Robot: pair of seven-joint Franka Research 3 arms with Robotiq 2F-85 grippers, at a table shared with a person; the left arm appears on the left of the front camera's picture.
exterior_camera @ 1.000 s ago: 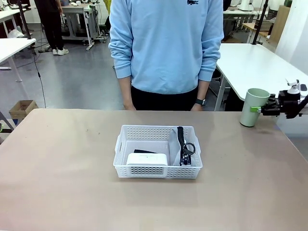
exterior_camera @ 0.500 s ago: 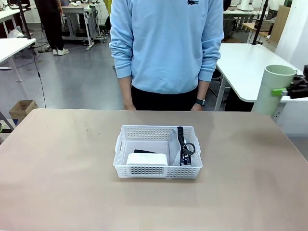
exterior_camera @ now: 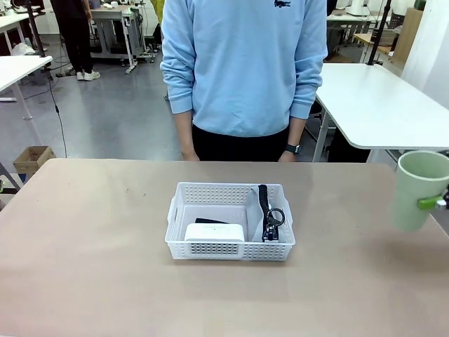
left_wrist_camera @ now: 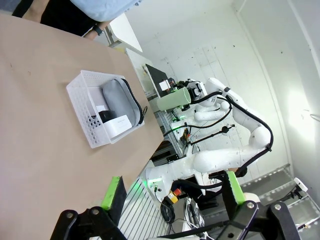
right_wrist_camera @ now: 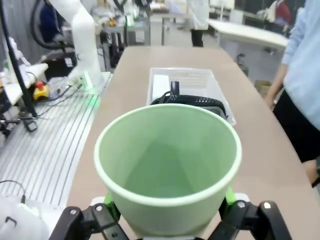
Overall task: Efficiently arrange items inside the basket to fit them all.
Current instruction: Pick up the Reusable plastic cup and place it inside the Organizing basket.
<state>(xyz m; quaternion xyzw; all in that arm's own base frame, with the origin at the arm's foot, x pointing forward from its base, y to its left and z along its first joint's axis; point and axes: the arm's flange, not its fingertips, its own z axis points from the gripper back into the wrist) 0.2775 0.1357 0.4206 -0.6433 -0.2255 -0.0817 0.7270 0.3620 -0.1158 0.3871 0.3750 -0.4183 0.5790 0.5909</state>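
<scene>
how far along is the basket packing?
Done: the grey pouch, small white box and a black item behind it, likely the stapler, lie in the white basket. In hand: the right claw holds the pale green cup in the air off the table's right edge. Left: get the cup into the basket's free space. The left claw is open and empty.
</scene>
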